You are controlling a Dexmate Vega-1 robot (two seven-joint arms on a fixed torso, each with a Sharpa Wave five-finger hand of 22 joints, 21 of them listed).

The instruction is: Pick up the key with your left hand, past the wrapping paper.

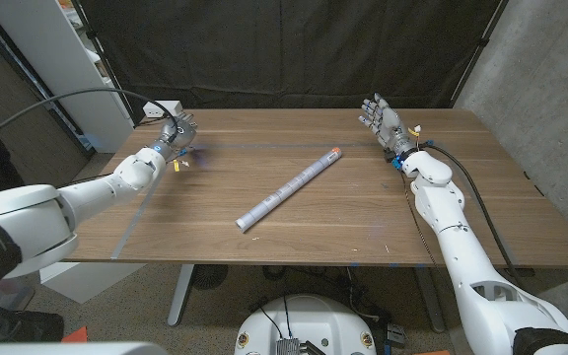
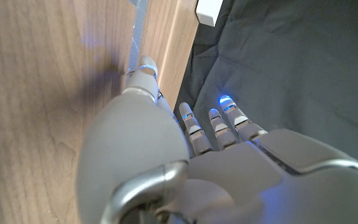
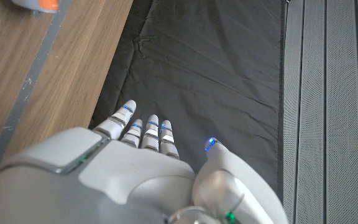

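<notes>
My left hand (image 1: 177, 132) hovers at the far left of the table, close to the back edge and well left of the wrapping paper. In the left wrist view its fingers (image 2: 215, 118) reach out apart towards the black curtain, and its thumb (image 2: 143, 73) points along the wood. Its palm side is hidden. The wrapping paper roll (image 1: 289, 189) lies diagonally at mid-table, white with an orange end (image 1: 334, 154) towards the back. My right hand (image 1: 384, 120) is raised at the back right, fingers spread and holding nothing.
A white power strip (image 1: 163, 108) sits at the table's back left corner. A black curtain (image 1: 294, 49) hangs behind the table. A white shelf unit (image 1: 57, 59) stands to the left. A grey tape line (image 1: 264, 144) runs across the wood.
</notes>
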